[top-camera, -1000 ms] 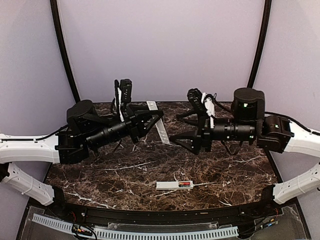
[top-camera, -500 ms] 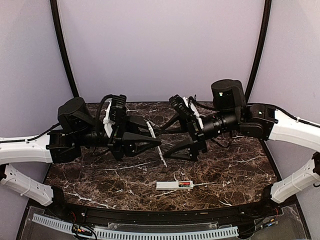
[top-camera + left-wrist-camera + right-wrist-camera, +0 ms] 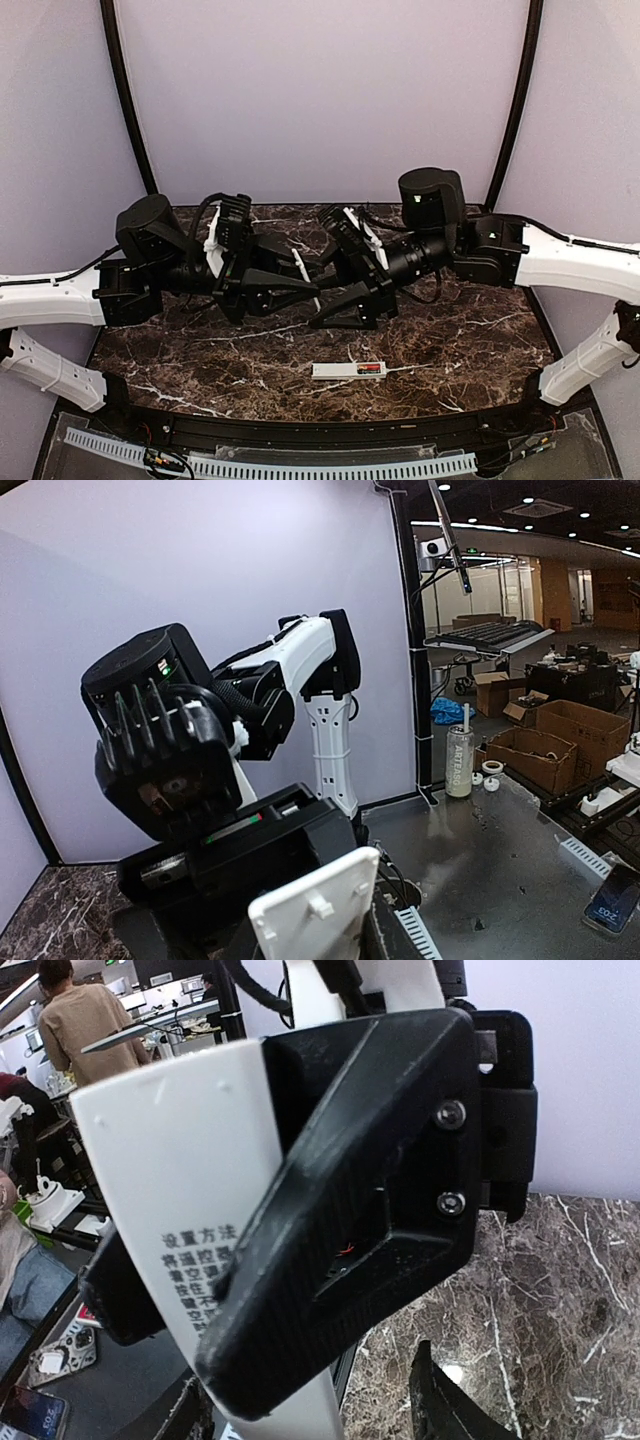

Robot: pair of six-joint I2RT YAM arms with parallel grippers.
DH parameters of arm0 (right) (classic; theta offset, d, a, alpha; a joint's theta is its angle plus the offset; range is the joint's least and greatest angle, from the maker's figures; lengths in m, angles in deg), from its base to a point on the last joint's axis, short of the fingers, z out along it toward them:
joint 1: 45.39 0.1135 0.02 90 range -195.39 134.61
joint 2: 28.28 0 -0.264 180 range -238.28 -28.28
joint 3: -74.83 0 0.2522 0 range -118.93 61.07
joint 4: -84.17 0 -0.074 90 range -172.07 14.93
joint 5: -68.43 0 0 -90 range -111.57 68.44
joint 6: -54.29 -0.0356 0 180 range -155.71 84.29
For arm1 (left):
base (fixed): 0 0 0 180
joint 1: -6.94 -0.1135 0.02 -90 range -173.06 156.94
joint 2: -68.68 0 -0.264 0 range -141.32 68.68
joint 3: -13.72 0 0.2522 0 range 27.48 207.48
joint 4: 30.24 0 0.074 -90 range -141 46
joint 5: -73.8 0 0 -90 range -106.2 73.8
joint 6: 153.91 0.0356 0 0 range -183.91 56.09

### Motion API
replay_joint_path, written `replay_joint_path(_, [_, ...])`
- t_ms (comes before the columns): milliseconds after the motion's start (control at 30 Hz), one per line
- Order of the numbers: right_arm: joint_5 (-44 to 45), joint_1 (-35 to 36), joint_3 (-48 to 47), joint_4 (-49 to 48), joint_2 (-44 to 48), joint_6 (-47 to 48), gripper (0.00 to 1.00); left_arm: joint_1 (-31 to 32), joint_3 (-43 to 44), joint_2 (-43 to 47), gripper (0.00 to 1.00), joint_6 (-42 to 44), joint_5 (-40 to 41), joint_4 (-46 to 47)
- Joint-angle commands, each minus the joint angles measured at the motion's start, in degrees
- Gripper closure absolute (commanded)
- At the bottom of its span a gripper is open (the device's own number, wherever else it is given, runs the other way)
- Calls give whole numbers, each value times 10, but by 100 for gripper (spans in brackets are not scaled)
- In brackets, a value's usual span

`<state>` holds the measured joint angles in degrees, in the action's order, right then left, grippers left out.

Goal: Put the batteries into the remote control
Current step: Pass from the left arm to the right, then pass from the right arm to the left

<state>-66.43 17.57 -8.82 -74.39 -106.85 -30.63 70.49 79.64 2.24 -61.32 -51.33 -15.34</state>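
Observation:
The white remote control (image 3: 335,370) lies flat near the table's front edge. A red battery (image 3: 371,369) shows in its open right end. Above the middle of the table my left gripper (image 3: 306,283) is shut on a thin flat white strip (image 3: 300,266), its clip side (image 3: 318,908) facing the left wrist camera. In the right wrist view the strip (image 3: 190,1180) shows printed text, and a black left finger (image 3: 360,1210) clamps it. My right gripper (image 3: 315,1415) is open, its fingertips on either side of the strip's lower end. From above, the right gripper (image 3: 322,290) meets the left one.
The dark marble table (image 3: 460,350) ends at a black curved rail with a white slotted cable strip (image 3: 270,465) along the near edge. Two black curved posts (image 3: 128,100) rise at the back corners. Both forearms hang across the table's middle.
The right arm has swung left and forward until its fingers straddle the strip. The left arm turned the strip toward the centre a second ago and has since held still.

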Motion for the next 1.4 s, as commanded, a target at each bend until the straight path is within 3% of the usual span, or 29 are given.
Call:
replay_joint_path(0, [-28, 6, -5, -25, -10, -2, 43, -1, 0, 1, 95, 1, -10, 22])
replay_joint_path(167, [-27, 7, 7, -37, -1, -6, 65, -1, -6, 4, 95, -1, -5, 24])
replay_joint_path(367, [0, 6, 19, -40, 15, -11, 78, -1, -19, 11, 94, -5, 13, 33])
replay_joint_path(400, [12, 7, 21, -40, 17, -13, 81, -1, -20, 13, 90, -6, 25, 33])
replay_joint_path(467, [43, 7, 25, -34, 27, -15, 86, -1, -25, 18, 65, -9, 45, 34])
replay_joint_path(600, [105, 6, 39, -25, 51, -19, 92, -1, -34, 30, 32, -17, 83, 34])
replay_joint_path(733, [208, 6, 39, 19, 67, -26, 92, -1, -36, 52, 16, -53, 136, 12])
replay_joint_path(800, [276, 6, 33, 51, 71, -28, 92, -2, -36, 68, 13, -89, 168, -6])
replay_joint_path(967, [459, 14, 10, 100, 56, -25, 93, -2, -24, 84, 17, -161, 277, -87])
replay_joint_path(1067, [537, 25, -7, 104, 35, -16, 93, -1, -8, 70, 28, -195, 331, -119])
replay_joint_path(1367, [586, 54, -40, 100, -12, 1, 93, -2, 18, 8, 48, -237, 404, -121])
